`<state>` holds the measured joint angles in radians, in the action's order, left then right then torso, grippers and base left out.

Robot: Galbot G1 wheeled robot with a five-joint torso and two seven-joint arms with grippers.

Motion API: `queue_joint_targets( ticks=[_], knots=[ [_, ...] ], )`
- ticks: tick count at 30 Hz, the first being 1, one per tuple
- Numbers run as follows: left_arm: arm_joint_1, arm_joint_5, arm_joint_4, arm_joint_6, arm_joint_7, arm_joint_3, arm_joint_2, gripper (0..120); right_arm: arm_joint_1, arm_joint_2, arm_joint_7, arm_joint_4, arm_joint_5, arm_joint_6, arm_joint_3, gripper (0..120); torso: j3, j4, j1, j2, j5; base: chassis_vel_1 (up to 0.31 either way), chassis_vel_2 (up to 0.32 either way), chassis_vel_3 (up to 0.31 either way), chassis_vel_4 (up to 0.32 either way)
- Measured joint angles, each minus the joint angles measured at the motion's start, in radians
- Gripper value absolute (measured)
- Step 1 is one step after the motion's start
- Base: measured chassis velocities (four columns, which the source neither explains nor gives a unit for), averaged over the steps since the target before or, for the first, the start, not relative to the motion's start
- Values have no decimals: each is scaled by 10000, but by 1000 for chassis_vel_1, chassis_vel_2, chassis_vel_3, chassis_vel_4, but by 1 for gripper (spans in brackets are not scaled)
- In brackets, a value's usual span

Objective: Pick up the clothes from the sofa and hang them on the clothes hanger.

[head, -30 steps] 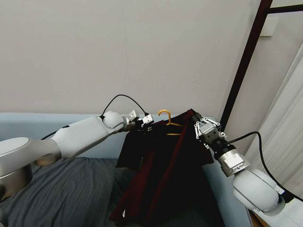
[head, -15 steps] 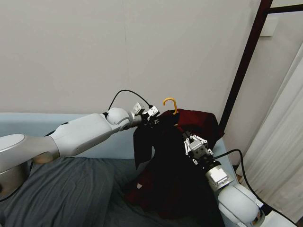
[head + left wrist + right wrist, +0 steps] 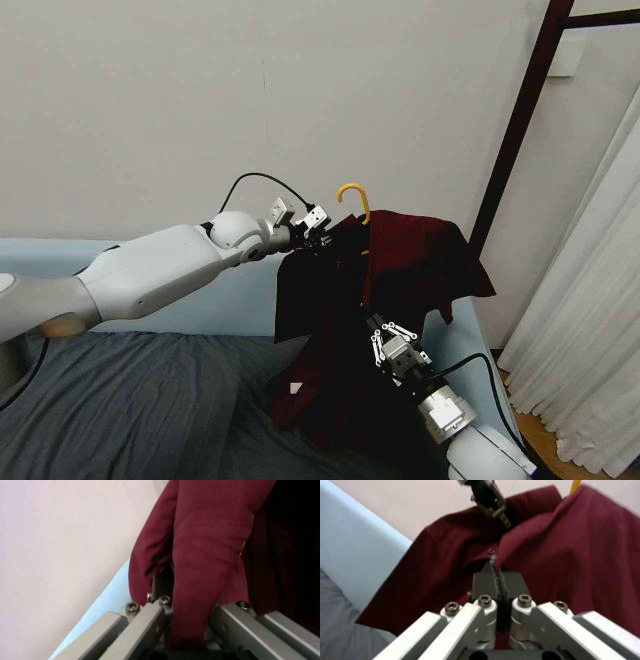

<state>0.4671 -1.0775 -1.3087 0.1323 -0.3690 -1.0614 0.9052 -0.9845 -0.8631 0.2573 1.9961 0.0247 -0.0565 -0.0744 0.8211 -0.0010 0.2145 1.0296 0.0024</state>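
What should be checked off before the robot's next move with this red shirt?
1. Left hand grips the shirt: ok. In the left wrist view, fabric runs between its shut fingers.
2. Hanger is inside the shirt: ok. The yellow hanger hook stands up out of the collar.
3. Hook is on the rack: not ok. It hangs free, with the dark rack pole off to its right.
4. Right hand is clear of the cloth: not ok. It sits low in front of the shirt, shut.
5. Hem is clear of the sofa: cannot tell.
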Motion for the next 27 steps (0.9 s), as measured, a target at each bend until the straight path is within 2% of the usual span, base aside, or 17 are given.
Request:
queue_joint_targets(
  ticks=[5,8,10,12,15,16,19,22,23,27],
  knots=[
    [184,212,-706,-224,-283,-124,-616,0,-79,-75,-461,-193,41,-223,-39,2,0,-2,0,0,0,0,0,0,0],
    [328,1356,-1038,-594,-501,-201,-1020,0,-476,-66,-1011,-205,-86,-577,31,15,0,-3,-1,1,0,0,0,0,0],
    [470,1722,-1161,-767,-670,-267,-1184,0,-773,-65,-1246,-167,-225,-842,134,25,0,-3,-1,0,0,0,0,0,0],
    [566,1812,-1193,-835,-744,-308,-1250,0,-968,-40,-1430,-150,-333,-1051,243,28,0,-3,0,0,2,0,0,0,0],
    [767,2081,-1072,-1086,-1031,-356,-1287,0,-1569,145,-2022,15,-575,-1470,657,43,-1,-5,-1,0,1,0,0,0,0],
    [767,2081,-1072,-1086,-1031,-356,-1287,0,-1569,145,-2022,15,-575,-1470,657,43,-1,-5,-1,0,1,0,0,0,0],
    [841,2473,-798,-1370,-1414,-386,-1288,0,-2215,343,-2207,325,-632,-1578,1185,56,-1,-7,0,1,3,0,0,0,0],
    [728,2702,-585,-1542,-1627,-363,-1293,0,-2569,437,-2227,503,-633,-1576,1535,63,-1,-5,-1,1,4,0,0,0,0],
    [599,2815,-500,-1601,-1702,-310,-1311,0,-2788,500,-2228,604,-619,-1562,1761,70,0,-5,-1,1,2,0,0,0,0],
    [65,3297,-446,-1775,-1866,46,-1483,0,-3440,700,-2189,871,-379,-1476,2491,85,0,-5,0,1,2,0,0,0,0]
  ],
)
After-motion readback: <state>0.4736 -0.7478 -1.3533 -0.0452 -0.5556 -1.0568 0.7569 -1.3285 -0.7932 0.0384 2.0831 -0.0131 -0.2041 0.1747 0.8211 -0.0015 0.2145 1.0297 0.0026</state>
